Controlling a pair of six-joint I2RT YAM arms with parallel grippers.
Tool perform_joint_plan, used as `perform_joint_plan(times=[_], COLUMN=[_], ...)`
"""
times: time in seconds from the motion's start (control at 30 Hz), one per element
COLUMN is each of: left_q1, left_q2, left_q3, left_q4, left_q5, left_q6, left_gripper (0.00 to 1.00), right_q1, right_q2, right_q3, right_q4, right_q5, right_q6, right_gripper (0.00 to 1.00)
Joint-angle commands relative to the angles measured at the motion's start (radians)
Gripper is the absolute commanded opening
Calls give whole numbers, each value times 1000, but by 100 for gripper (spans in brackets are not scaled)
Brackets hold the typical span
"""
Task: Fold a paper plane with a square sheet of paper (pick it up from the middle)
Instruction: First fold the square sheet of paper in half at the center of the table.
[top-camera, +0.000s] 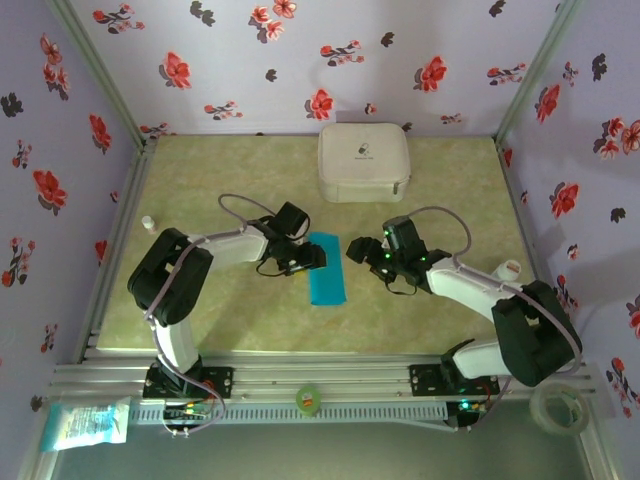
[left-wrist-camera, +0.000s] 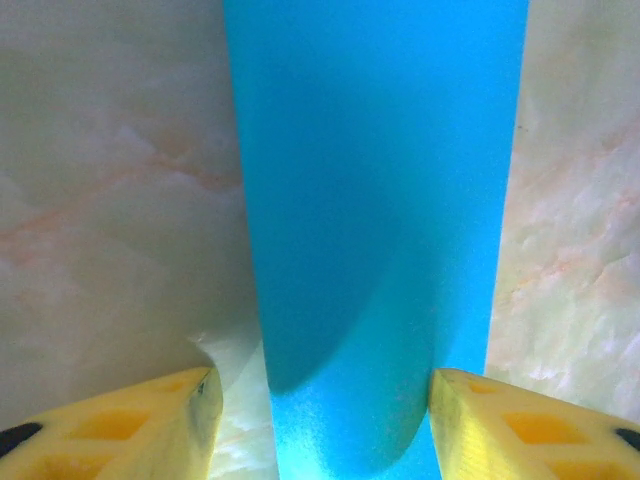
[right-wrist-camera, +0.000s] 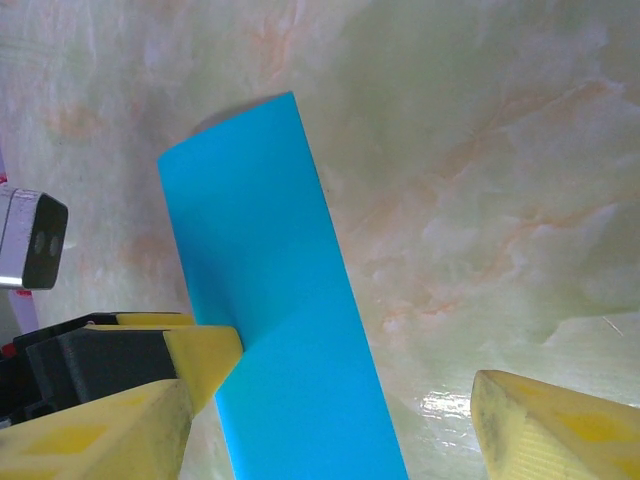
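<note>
In the middle of the table the paper lies flat as a long, narrow blue strip. It looks doubled over, and the white case sits well beyond its far end. The left gripper is low over the strip's left edge, jaws partly apart. Seen from its wrist, the strip runs between the yellow fingers, which aren't pinching it, and it bows up a little there. The right gripper hangs just off the strip's right side, spread wide with nothing in it. One of its fingers stands well clear over bare table.
</note>
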Motion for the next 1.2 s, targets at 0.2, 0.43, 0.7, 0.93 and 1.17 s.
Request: perform_joint_plan(times=[0.2,0.43,0.7,0.93,1.17], left_q1=[8,10,10,9,9], left_q2=[-50,-25,8,36,49], left_q3=[13,45,78,88,87], left_q4=[-77,-142,-164,-175,-160], left_q5=[-81,-103,-92,-78,-54], left_q6=[58,119,146,175,201], left_gripper=[55,54,55,56,57], right_q1=[9,10,10,10,13], right_q2=[26,31,31,34,37], right_q3=[24,19,19,17,17], right_q4=[20,27,20,16,17], right_q5=[-16,-14,-13,-3,-1], right_q6=[-1,0,0,2,4], right_gripper=[74,74,74,75,75])
